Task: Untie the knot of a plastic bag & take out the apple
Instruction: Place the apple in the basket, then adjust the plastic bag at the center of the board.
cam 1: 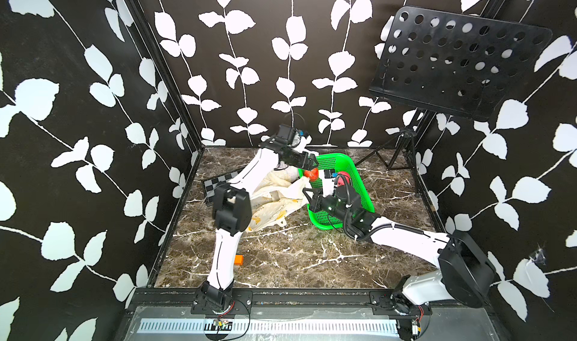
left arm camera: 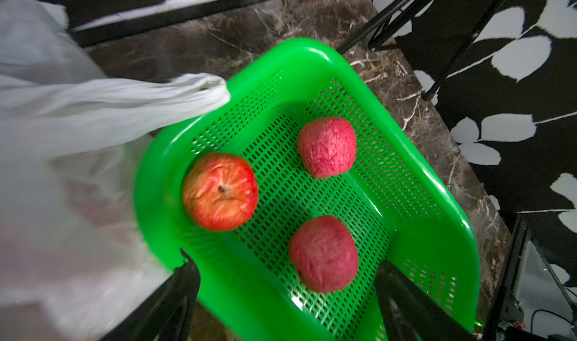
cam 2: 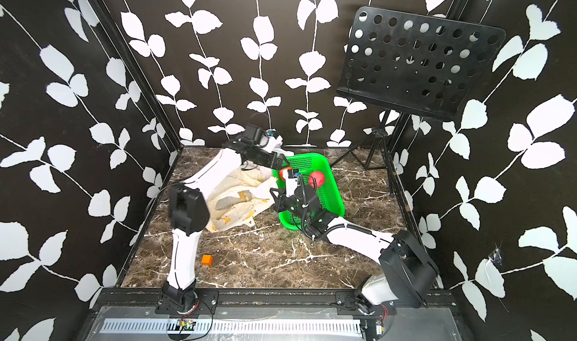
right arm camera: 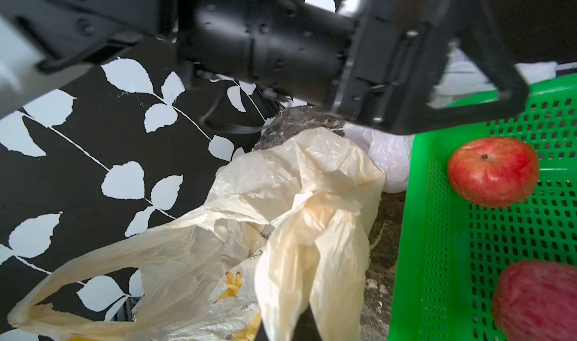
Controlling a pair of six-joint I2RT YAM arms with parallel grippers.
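The marbled worktop (cam 1: 296, 255) carried everything. A black perforated music stand (cam 1: 459, 64) stood on its tripod at the far right corner. A cream plastic bag (cam 1: 281, 199) lay crumpled and slack left of centre, and in the right wrist view one of its handle loops hung loose. Just beside it, to the right, sat a green basket (cam 1: 323, 226) with mesh walls and floor, turned at an angle to the worktop's edges. A white plastic bag (right arm camera: 388, 158) lay behind the cream one, against the basket's far left corner, and a fold of it draped onto the rim there in the left wrist view. A checkerboard card (cam 1: 218, 180) lay flat at the left, partly covered by the cream bag and the left arm.

The left tool (cam 1: 313, 165) hung over the far left part of the basket with its jaws spread wide and nothing between them. The right tool (right arm camera: 298, 325) was at the basket's left wall, closed on a twisted strip of the cream plastic bag.

Three apples lay on the basket's floor, apart from one another. An orange-red apple (left arm camera: 220, 191), its pit facing up, sat in the corner nearest the bags. A streaked pink apple (left arm camera: 326, 147) and a darker pink apple (left arm camera: 323, 253) lay further in. A small orange block (cam 2: 207, 259) lay alone on the near left of the worktop.
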